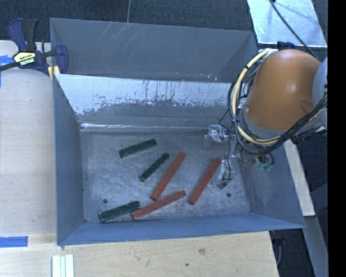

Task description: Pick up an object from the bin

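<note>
Extended in from the right, orange-domed wrist (282, 91) high over the bin (66, 154), gripper (224, 176) hung low near the floor (open or closed: could not be told). Just left of the gripper, nearly touching: reddish-brown stick (205, 182), long axis diagonal, upper end pointed up-right beside the gripper, lower end down-left. Farther left: two more red sticks (167, 175), three dark-green sticks (137, 149).

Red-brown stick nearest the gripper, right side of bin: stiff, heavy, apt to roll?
The red-brown straight stick looks rigid: straight edges, no sag. Slim, so probably light. Lying flat on the floor of the grey metal bin, it may slide rather than roll.
</note>
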Controlling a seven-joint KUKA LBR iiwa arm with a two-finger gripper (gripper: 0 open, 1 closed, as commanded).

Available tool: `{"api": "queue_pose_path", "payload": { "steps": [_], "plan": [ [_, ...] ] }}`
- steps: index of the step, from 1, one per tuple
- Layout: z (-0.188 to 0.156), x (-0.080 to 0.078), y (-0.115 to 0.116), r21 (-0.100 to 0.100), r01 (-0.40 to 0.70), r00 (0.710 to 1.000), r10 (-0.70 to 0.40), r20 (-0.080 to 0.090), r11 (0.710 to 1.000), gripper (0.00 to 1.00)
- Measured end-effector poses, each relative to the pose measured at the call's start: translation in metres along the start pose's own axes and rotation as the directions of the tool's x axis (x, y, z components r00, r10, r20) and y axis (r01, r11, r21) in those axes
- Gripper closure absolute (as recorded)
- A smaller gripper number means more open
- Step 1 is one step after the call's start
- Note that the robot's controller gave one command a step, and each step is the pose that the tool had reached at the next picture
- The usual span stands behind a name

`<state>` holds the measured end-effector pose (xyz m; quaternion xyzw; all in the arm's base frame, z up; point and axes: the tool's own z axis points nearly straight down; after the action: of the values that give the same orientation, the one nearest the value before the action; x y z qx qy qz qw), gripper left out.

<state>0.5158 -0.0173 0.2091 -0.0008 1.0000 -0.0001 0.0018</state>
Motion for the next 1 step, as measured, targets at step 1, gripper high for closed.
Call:
{"api": "queue_pose_path", "payload": {
  "steps": [1],
  "plan": [
    [0.1181,-0.0027,0.0609,-0.001,-0.050,0.999,0.050,-0.008,0.999,0.00]
  ]
}}
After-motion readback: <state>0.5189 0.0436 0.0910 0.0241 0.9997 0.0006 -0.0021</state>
